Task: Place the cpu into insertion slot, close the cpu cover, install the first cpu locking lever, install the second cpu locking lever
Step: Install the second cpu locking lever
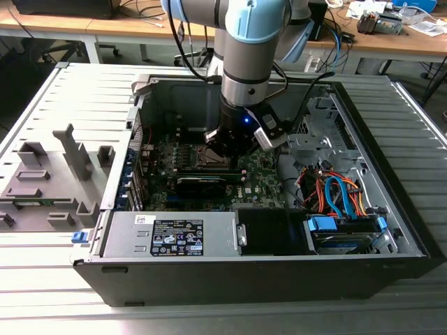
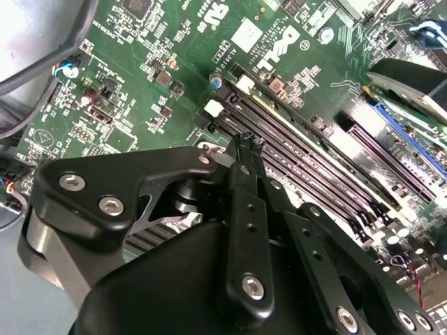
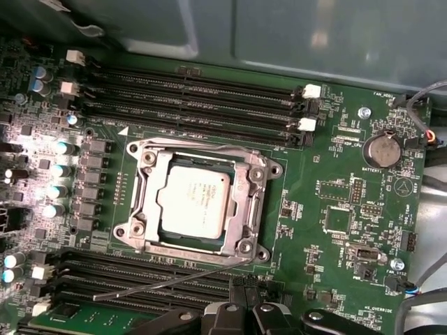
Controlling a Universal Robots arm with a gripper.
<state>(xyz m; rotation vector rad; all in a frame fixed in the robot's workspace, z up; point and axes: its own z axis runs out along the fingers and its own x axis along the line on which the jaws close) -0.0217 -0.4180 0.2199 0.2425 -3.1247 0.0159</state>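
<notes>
Inside the case, your cpu sits under the cover; gripper, fingers together, touches a lever beside it.

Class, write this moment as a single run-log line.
cpu: seated in insertion slot | cpu cover: down over it | gripper: shut, fingertips beside a thin lever

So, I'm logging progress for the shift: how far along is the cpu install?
Done: the cpu sits in the insertion slot, and the cpu cover looks laid flat around it. In hand: the gripper is right beside a thin locking lever that lies loose over the memory slots. Left: that lever is unlatched; I cannot tell the other lever's state.
</notes>
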